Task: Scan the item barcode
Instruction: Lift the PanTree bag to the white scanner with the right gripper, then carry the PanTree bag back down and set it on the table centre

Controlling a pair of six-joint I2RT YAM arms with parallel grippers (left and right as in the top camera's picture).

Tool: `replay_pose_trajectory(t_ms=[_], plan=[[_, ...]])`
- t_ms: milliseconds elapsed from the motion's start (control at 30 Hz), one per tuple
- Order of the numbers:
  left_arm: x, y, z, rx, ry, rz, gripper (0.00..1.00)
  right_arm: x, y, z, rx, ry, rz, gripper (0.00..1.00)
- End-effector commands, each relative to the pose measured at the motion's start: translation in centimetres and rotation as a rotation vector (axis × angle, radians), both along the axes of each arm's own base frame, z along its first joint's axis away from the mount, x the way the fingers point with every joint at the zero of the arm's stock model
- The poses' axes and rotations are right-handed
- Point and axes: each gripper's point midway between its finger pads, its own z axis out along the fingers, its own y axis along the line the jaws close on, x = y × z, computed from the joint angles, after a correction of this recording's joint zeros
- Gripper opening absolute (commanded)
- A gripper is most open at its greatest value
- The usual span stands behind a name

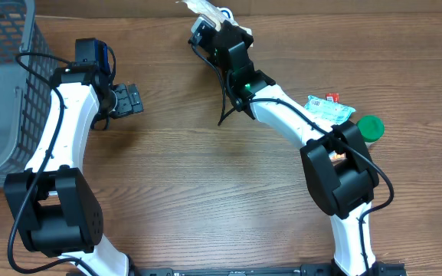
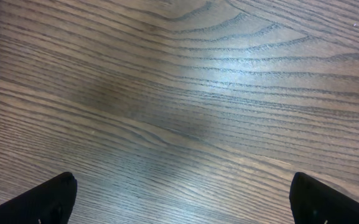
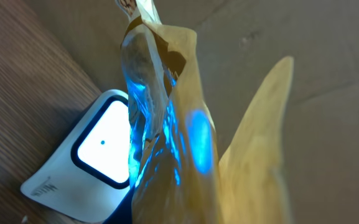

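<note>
**Hold the packet's code square to the lit scanner window**

Overhead: the right claw (image 1: 207, 31) reaches to the far edge of the desk (image 1: 205, 176) and is closed narrowly on a tan packet (image 1: 203, 9), which sticks out past its tip toward the top of the view. The scanner itself cannot be made out with certainty from here, as the arm covers that spot. The left claw (image 1: 127, 100) sits well apart beside the grey basket (image 1: 6, 84), spread wide and holding nothing. A green-capped item (image 1: 370, 127) and a teal pouch (image 1: 328, 108) lie near the right arm's elbow, untouched.

Left wrist: only bare wood grain lies between the wide-apart tips of the left claw (image 2: 182, 202).

Right wrist: the packet (image 3: 167, 143) fills the middle, close to the lens. It stands upright, crumpled, and washed in blue light. The white scanner (image 3: 73, 171) lies just behind and to its left, with its window glowing. The claw's own fingers are hidden by the packet.

No barcode is visible on the side shown. The step probably calls for a slow roll of the wrist so the printed panel turns flat toward the window, keeping the film taut, since wrinkles and glare could spoil the read.
</note>
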Motion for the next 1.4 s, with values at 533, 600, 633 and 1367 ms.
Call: replay_pose_trajectory(t_ms=[533, 600, 633, 1367], plan=[[0.2, 0.0, 0.0, 0.015, 0.001, -0.015, 1.0, -15.5, -8.0, 2.1, 0.589, 0.801, -0.229, 0.05], [0.2, -0.1, 0.0, 0.015, 0.002, -0.015, 1.0, -18.0, -9.1, -0.6, 0.588, 0.968, -0.263, 0.06], [0.2, -0.1, 0.0, 0.015, 0.002, -0.015, 1.0, -18.8, -9.6, -1.7, 0.587, 1.027, -0.284, 0.06], [0.2, -0.1, 0.0, 0.015, 0.002, -0.015, 1.0, -18.7, -17.7, -6.5, 0.589, 1.054, -0.527, 1.0]])
